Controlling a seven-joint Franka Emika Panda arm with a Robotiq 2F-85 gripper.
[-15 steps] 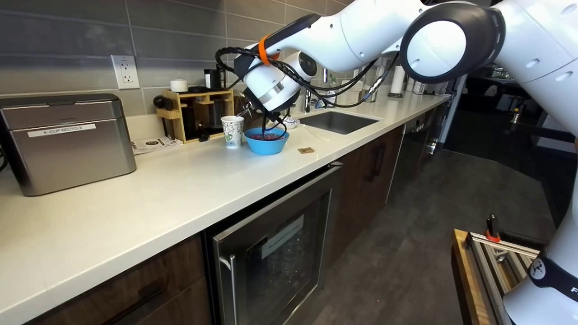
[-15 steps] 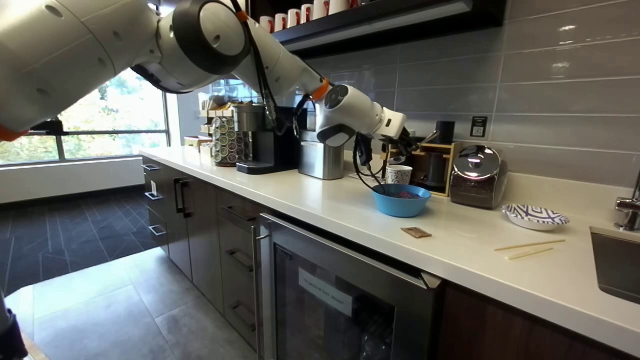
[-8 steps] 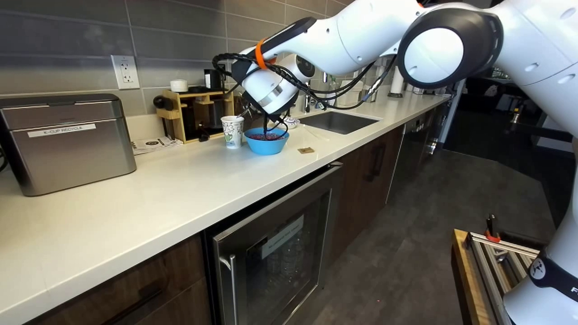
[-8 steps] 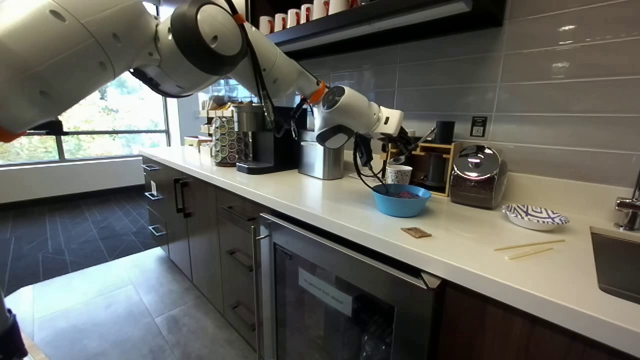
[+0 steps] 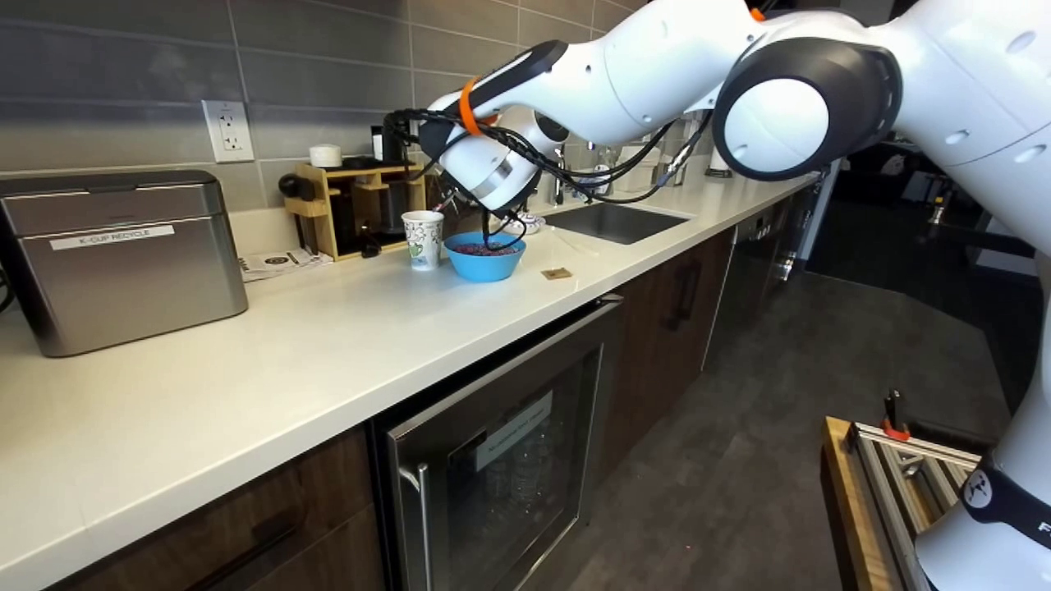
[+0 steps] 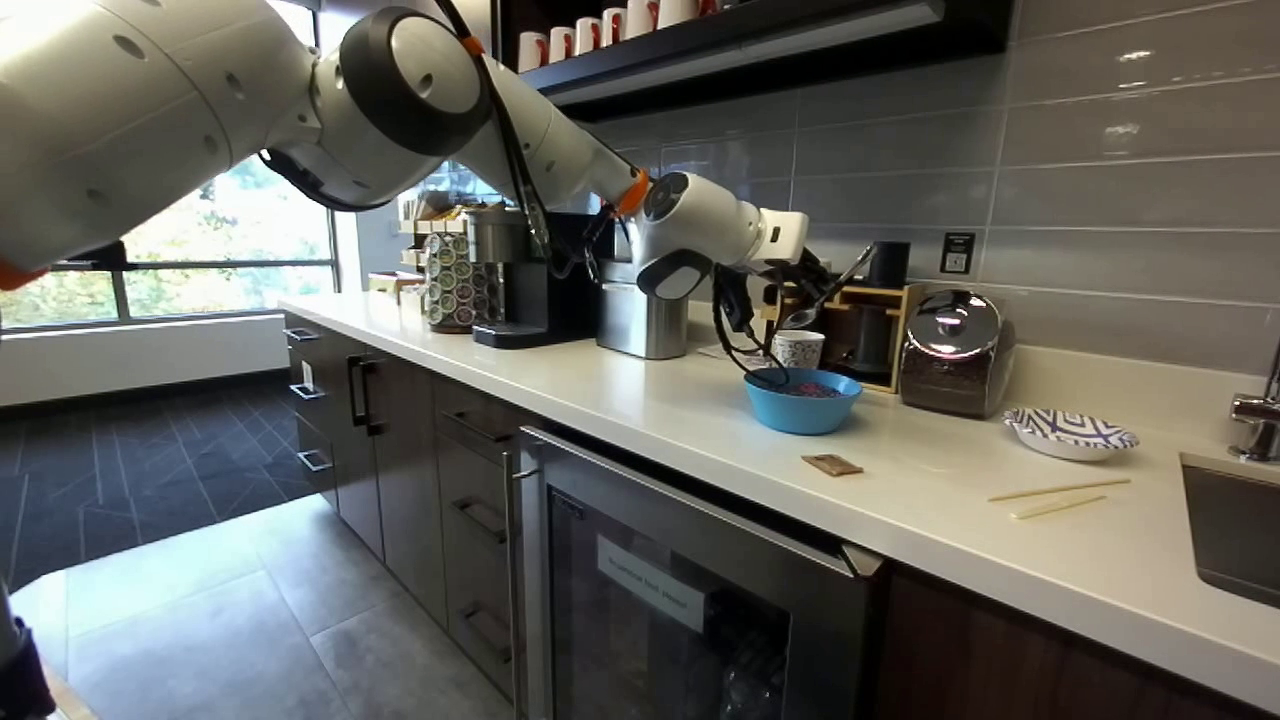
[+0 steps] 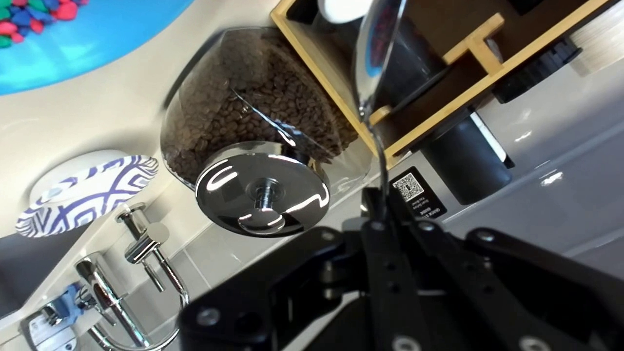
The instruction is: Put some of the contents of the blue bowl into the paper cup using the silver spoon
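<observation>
Fingers point(image 7: 378, 248): were clenched on the handle of the silver spoon point(image 7: 368, 92).
Silver spoon: slanted, its scoop end low and, in both exterior views, seemingly just above the rim of the patterned paper cup point(image 5: 423, 242) (whether it carried anything, I could not tell).
Paper cup: stood upright on the tabletop point(image 5: 328, 328), just beside the blue bowl point(image 6: 803, 412).
Contents point(image 7: 29, 22): were small red, green and blue pieces, lying in the blue bowl.
</observation>
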